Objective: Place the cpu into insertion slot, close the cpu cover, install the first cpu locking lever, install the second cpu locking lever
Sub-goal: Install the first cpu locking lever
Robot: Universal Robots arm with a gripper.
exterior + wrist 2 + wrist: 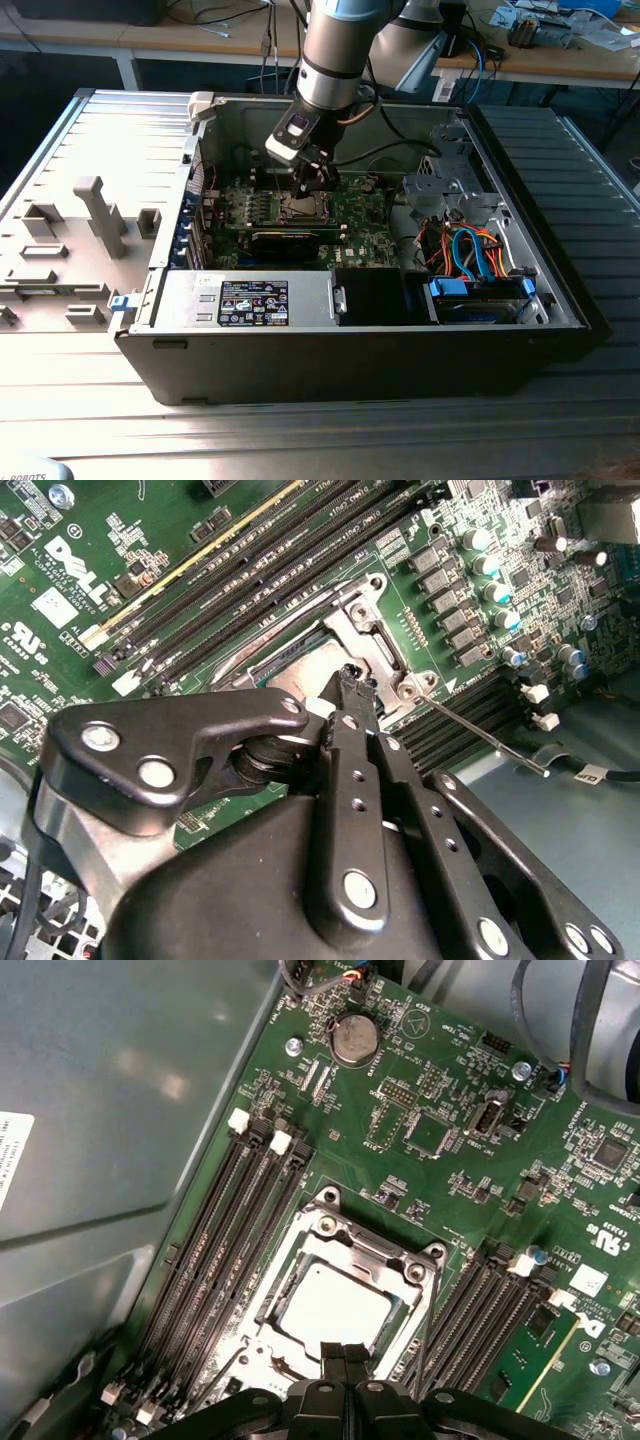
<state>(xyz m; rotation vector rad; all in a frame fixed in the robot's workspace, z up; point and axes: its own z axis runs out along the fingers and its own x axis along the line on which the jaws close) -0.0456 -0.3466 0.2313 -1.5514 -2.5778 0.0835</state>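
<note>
gripper (338, 1352): jaws pressed together, empty, at cpu cover (285, 1260) edge
cpu (335, 1308): lies inside cover's cut-out
exterior view: gripper at insertion slot (300, 208) 1 o'clock

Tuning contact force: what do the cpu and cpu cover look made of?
cpu: metal lid, likely; flat silver-grey face with soft satin sheen. cpu cover: thin stamped sheet metal, apparently; bright silver, glinting edges, cut-out centre.

The cpu (330, 1310) is lying in the insertion slot (325, 1215), the cpu cover (283, 1285) framing it, the pincer (345, 1352) hanging just above the slot's edge.
</note>
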